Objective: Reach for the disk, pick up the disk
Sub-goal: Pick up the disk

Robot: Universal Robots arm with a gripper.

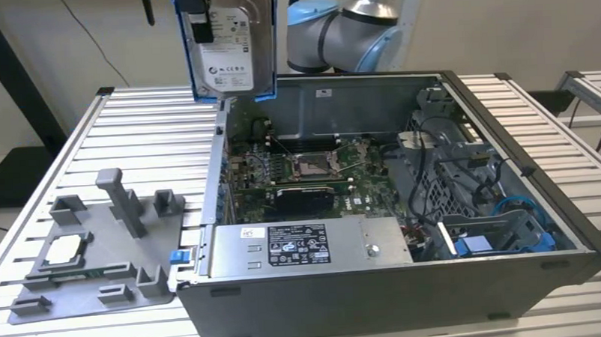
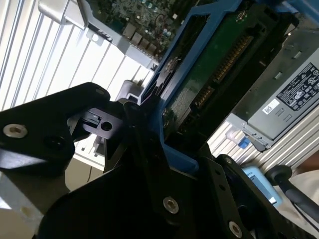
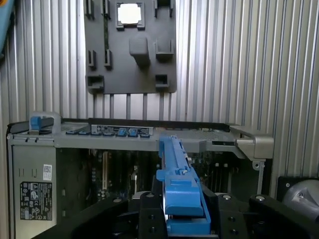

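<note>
The disk [image 1: 233,47] hangs upright in the air above the back left corner of the open computer case [image 1: 405,285], its white label facing the camera and its blue bracket around the edges. In the first wrist view the bracket's blue edge [image 3: 179,184] sits between my black fingers [image 3: 149,211], with my gripper [image 3: 182,204] shut on it. The second wrist view shows the disk's green circuit-board side [image 2: 219,55] clamped in the same black fingers [image 2: 144,144].
Inside the case lie the motherboard [image 1: 315,168], a silver power supply box [image 1: 308,247] along the front wall, and blue-trimmed drive bays [image 1: 493,237] at the exterior view's right. A grey fixture [image 1: 99,254] holding a small silver chip [image 1: 66,251] rests on the slatted table [image 1: 149,136].
</note>
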